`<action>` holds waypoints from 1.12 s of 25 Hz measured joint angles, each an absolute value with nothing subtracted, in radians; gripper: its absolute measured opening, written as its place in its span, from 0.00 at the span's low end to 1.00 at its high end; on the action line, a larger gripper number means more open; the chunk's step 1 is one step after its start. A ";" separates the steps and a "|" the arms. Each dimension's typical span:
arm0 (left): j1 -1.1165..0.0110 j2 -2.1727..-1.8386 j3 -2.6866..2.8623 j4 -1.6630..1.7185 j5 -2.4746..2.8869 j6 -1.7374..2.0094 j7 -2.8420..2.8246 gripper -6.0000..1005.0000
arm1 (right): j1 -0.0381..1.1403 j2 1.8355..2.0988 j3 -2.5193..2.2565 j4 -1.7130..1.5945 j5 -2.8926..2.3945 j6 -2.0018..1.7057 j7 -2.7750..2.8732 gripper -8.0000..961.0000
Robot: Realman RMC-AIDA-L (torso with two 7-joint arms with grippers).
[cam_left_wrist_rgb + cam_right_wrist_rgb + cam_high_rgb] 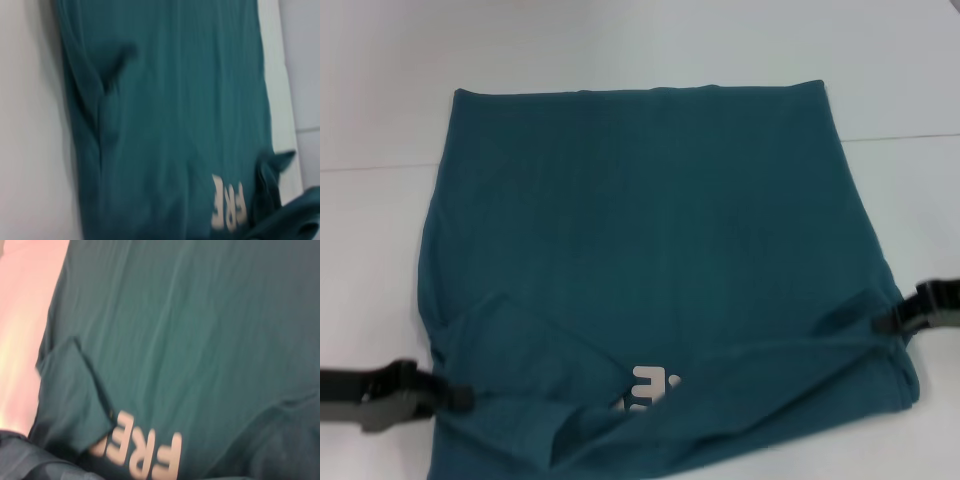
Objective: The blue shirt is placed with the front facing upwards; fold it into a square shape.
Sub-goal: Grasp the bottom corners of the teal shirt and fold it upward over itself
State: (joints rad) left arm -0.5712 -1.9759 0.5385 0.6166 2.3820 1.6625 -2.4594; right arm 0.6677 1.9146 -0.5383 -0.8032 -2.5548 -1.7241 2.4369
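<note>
Head view: the shirt (650, 260), its near part lifted between the grippers, lies on a pale table (380, 90), filling most of the middle. Its far edge runs straight across and its two side edges slant outward toward the robot; the near part runs past the lower border of the view. Bare table lies open beyond the far edge and along both sides, wider on the left. A thin dark seam crosses the table behind the shirt.

The cloth is plain teal, soft and matte, with shallow lengthwise creases. Both sleeves are turned inward over the body as angular flaps, one on each near side. Between them only part of the white print (650, 388) shows. In the left wrist view the letters "FRE" (227, 202) are readable beside a bunched fold, and in the right wrist view the same letters (145, 452) sit next to a folded sleeve flap.

The left gripper (460, 397), black, reaches in from the left with its tip at the shirt's near left edge. The right gripper (888, 322) meets the near right edge beside the sleeve fold. Both pairs of fingers are closed on cloth.
</note>
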 joint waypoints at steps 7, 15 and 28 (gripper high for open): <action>-0.662 -1.985 0.541 0.579 2.378 1.552 -2.481 0.06 | 0.708 1.920 -0.547 -0.787 -2.528 -1.601 2.483 0.04; -0.707 -1.984 0.531 0.568 2.353 1.428 -2.509 0.06 | 0.721 1.940 -0.567 -0.786 -2.531 -1.464 2.523 0.04; -0.737 -1.999 0.535 0.566 2.272 1.268 -2.509 0.06 | 0.719 1.950 -0.583 -0.781 -2.532 -1.346 2.558 0.04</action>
